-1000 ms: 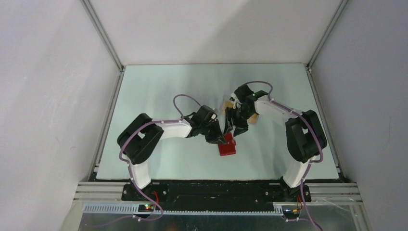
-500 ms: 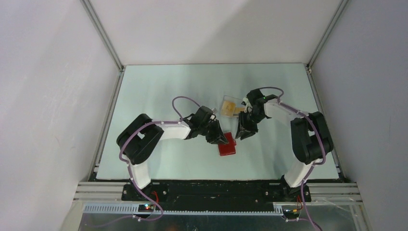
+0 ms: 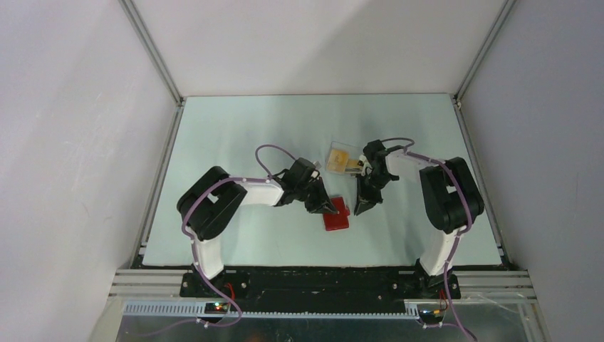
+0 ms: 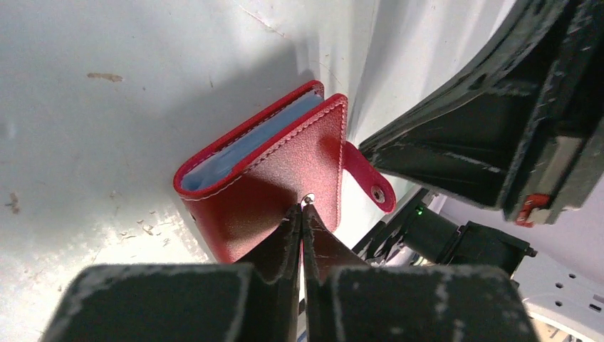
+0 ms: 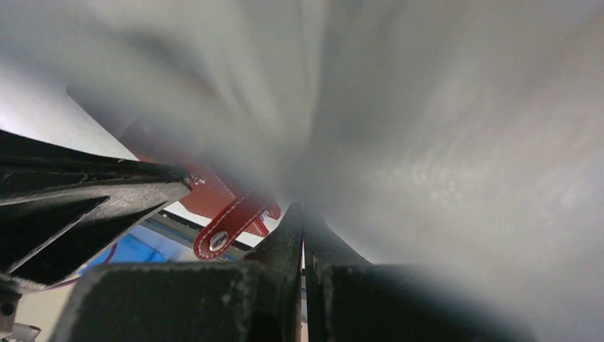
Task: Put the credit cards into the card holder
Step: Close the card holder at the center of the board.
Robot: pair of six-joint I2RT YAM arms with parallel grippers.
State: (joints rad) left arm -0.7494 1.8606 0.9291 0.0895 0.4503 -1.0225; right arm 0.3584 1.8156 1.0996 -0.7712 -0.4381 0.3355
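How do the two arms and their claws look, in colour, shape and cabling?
Both the left arm and the right arm have white links and bulky black joints. A thin purple cable loops along each. The left claw and right claw have black, tapered fingers with whitish scuffs.

The card holder (image 3: 337,218) lies on the table (image 3: 235,142) between the left gripper (image 3: 330,208) and right gripper (image 3: 361,209), a clear box (image 3: 342,158) just behind.

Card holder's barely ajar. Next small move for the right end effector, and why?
Probably open the right end effector and pinch the closing tab beside it: the card holder is barely ajar, both are shut and empty, and the left end effector rests on its cover.
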